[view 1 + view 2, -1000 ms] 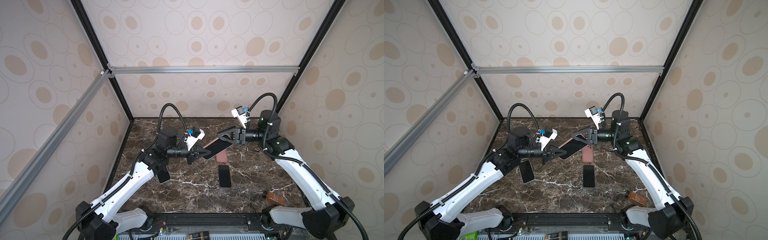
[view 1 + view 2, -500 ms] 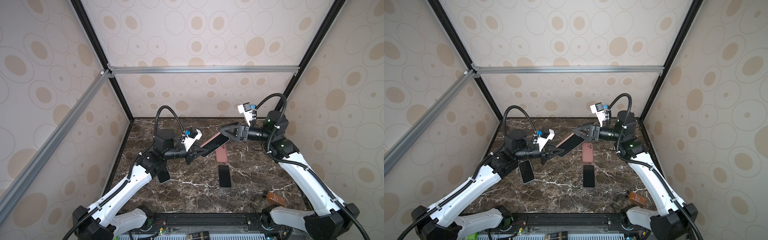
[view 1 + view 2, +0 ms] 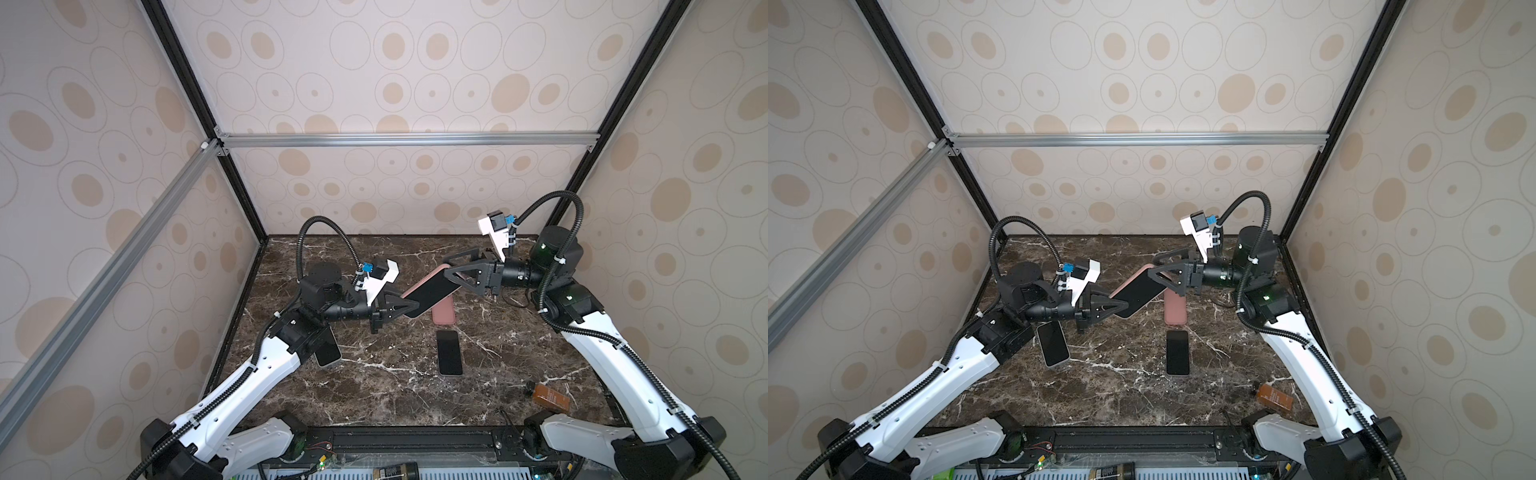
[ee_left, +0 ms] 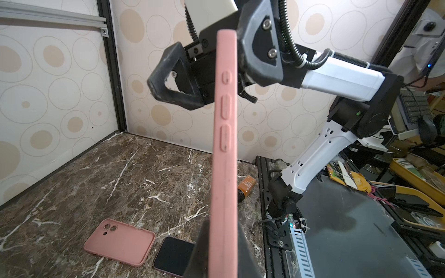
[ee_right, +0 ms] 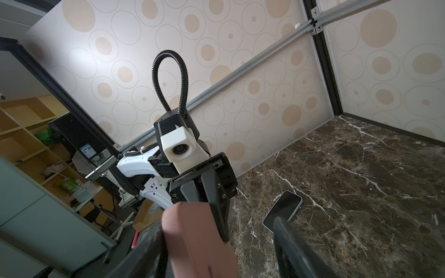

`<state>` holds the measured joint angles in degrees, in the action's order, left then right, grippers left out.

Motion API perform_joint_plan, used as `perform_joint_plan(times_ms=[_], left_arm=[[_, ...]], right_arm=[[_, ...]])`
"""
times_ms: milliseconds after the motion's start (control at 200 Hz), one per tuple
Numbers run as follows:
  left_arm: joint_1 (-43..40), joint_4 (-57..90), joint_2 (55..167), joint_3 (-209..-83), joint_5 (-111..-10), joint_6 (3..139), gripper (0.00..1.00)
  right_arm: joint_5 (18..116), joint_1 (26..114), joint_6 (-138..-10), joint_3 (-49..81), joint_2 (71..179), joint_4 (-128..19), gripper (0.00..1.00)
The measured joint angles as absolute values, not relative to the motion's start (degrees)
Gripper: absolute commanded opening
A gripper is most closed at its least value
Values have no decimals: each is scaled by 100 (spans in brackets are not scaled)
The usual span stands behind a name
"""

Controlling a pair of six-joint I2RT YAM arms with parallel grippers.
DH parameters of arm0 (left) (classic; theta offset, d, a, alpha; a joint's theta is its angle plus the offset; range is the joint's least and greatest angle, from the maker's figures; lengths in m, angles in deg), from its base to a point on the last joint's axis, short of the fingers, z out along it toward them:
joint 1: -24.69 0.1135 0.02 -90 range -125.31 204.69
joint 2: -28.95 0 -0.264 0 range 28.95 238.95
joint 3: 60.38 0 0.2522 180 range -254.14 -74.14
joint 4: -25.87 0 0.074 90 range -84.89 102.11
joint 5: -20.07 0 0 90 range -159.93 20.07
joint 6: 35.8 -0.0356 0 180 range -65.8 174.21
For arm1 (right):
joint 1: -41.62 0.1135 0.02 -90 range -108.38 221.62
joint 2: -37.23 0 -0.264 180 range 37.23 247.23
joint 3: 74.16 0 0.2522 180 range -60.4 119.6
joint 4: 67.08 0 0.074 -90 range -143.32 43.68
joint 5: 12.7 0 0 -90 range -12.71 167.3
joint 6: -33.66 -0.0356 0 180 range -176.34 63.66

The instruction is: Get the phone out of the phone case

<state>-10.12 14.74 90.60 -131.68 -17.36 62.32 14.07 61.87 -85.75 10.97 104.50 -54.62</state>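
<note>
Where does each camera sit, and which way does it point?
Top views: high above the arm bases, looking down at the brown marble table; the white left arm and right arm show.
Left wrist: on the left arm, looking along the pink silicone-cased phone to the open right gripper; own fingers show.
Right wrist: on the right arm, facing the shut left gripper; own fingers show.
Shared: all views see the cased phone.

Beige wallpapered walls [image 3: 415,62] patterned with tan ovals and rings enclose a dark brown white-veined marble tabletop [image 3: 374,395], braced by silver aluminium rails [image 3: 407,139] and black corner posts [image 3: 191,83].
</note>
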Motion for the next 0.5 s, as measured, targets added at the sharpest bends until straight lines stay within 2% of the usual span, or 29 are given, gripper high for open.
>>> perform_joint_plan(times_ms=[495], left_arm=[[-1007, 1548, 9110, -13168, -1707, 6261, 0]], right_arm=[[1254, 6312, -8977, 1093, 10589, -5891, 63]])
